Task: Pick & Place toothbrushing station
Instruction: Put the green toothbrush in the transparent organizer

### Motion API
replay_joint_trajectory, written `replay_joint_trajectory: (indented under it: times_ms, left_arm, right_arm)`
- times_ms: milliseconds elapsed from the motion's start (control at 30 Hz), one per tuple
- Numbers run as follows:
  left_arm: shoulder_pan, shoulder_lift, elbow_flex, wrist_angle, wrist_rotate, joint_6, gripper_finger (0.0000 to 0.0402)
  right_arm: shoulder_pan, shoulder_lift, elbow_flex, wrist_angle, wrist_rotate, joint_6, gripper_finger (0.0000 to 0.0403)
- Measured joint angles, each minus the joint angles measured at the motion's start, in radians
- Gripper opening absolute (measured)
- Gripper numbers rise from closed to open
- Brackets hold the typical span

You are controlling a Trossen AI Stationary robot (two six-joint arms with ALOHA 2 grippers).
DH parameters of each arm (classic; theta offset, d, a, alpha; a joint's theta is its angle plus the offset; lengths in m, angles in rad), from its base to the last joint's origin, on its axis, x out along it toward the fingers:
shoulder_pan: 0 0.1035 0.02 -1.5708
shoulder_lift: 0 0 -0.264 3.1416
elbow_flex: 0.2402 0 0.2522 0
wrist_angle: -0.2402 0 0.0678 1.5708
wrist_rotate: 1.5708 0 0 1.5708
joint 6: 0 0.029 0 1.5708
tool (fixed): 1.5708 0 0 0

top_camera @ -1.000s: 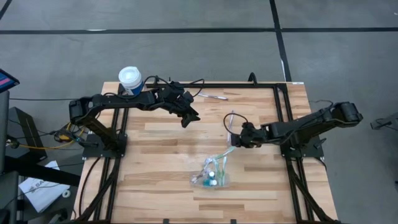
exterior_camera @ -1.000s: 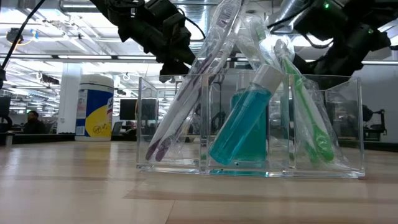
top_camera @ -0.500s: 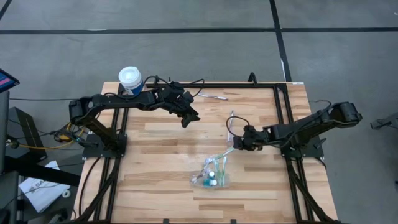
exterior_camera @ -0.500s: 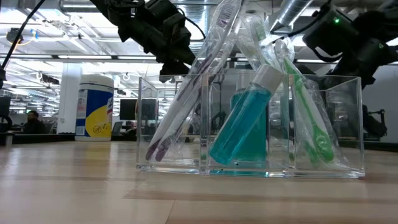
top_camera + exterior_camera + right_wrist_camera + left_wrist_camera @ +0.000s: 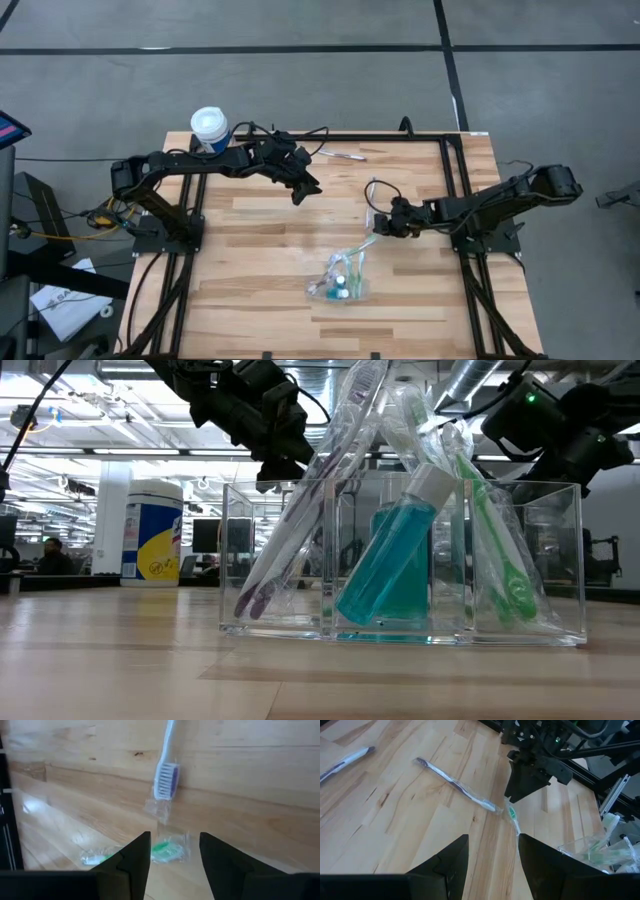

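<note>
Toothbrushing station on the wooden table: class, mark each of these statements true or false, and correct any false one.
1. The clear organiser holds a teal-blue tube in its middle compartment. True.
2. The white-capped canister stands inside the organiser. False: it stands apart, at the table's far left corner.
3. A wrapped green toothbrush lies on the table just ahead of the right gripper. True.
4. The left gripper is clamped on a purple toothbrush. False: its fingers are apart and hold nothing.
5. Every toothbrush is already in the organiser. False: the purple-bristled toothbrush and others lie loose on the table.
</note>
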Motion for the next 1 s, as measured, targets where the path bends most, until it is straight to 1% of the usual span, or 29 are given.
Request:
replay_joint_trajectory:
  times_ms: [133, 367, 500, 600, 833, 933, 1000]
  left_arm:
    - [0.000, 0.000, 0.000, 0.000, 0.000, 0.000, 0.0167]
    - [0.000, 0.000, 0.000, 0.000, 0.001, 0.000, 0.0167]
    - [0.000, 0.000, 0.000, 0.000, 0.004, 0.000, 0.0167]
    - [0.000, 0.000, 0.000, 0.000, 0.004, 0.000, 0.0167]
    - [0.000, 0.000, 0.000, -0.001, 0.003, 0.000, 0.0167]
    - [0.000, 0.000, 0.000, 0.000, 0.003, 0.000, 0.0167]
    - [0.000, 0.000, 0.000, 0.000, 0.003, 0.000, 0.0167]
  right_arm:
    - [0.003, 0.000, 0.000, -0.010, -0.019, -0.011, 0.0159]
    - [0.003, 0.000, 0.000, -0.016, -0.019, -0.017, 0.0169]
    - [0.003, 0.006, 0.000, -0.015, -0.019, -0.018, 0.0168]
    - [0.003, 0.037, -0.001, 0.001, -0.023, -0.019, 0.0165]
    - [0.002, 0.157, 0.002, 0.158, -0.044, -0.025, 0.0165]
    - [-0.004, 0.170, 0.002, 0.179, -0.044, -0.023, 0.0154]
    - [-0.007, 0.171, 0.001, 0.175, -0.045, -0.027, 0.0127]
